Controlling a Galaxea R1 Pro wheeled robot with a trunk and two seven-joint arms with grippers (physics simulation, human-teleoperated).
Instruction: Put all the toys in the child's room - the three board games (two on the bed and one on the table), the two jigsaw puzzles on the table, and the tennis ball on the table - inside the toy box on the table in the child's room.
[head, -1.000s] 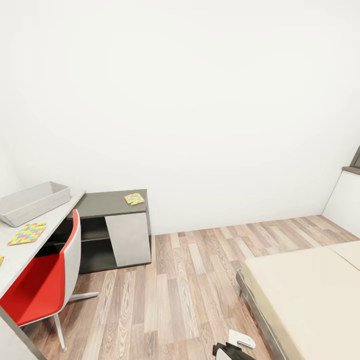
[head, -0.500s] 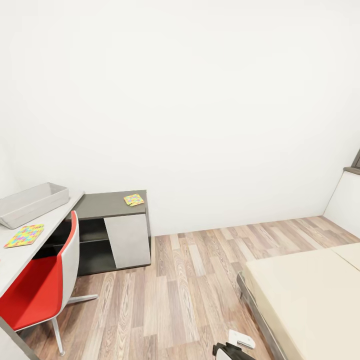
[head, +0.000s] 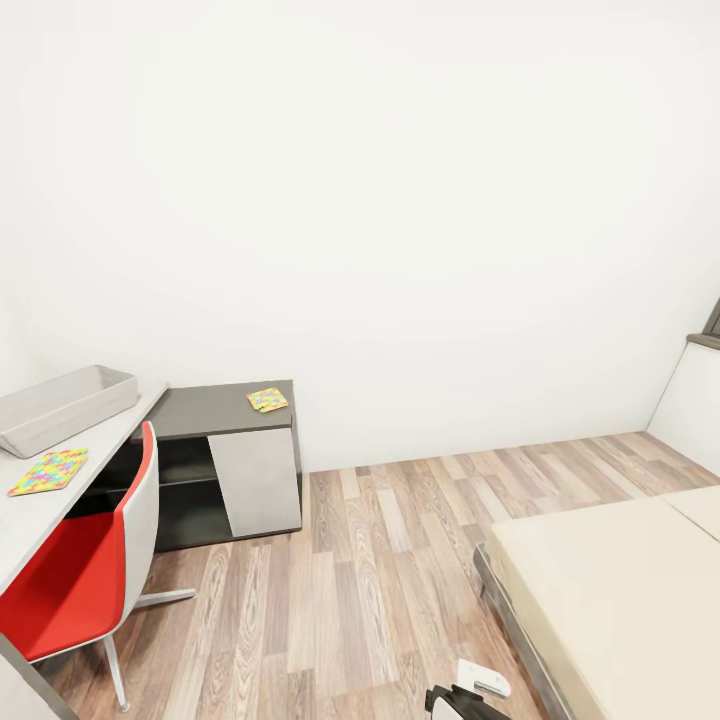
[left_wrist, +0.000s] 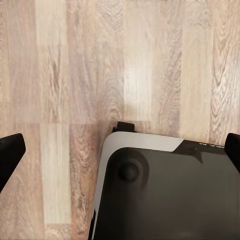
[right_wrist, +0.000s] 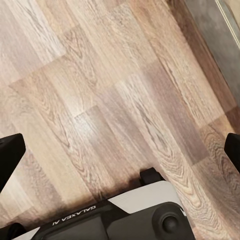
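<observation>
Wood-plank flooring (head: 380, 570), white walls and furniture sit in the head view exactly where they were half a second ago; against the picture a second old the furniture at the left has slid slightly toward the left edge and the bed slightly toward the right, which is the camera moving forward, not the things moving.

At the left, the long pale grey-white surface (head: 30, 515) carries the shallow pale grey toy box (head: 62, 407) at its far end. One thin multicolour jigsaw puzzle square (head: 50, 470) lies flat on it, near the box but apart from it. The surface joins a lower dark grey cabinet with a white door (head: 255, 478), and a second, smaller-looking puzzle square (head: 267, 400) lies on the cabinet top near its right end. A red and white swivel chair (head: 85, 575) is tucked against the surface. At the lower right is the corner of the bed with its plain beige mattress (head: 610, 590) and grey frame.

The surface's near end is cut off by the picture edge. Part of the robot's dark body (head: 465, 700) peeks in at the bottom.

Both wrist views look down at floor planks and the robot's dark base (left_wrist: 165, 195). The left gripper (left_wrist: 120, 150) and right gripper (right_wrist: 120, 152) show black fingertips at opposite edges, spread wide and holding nothing.
</observation>
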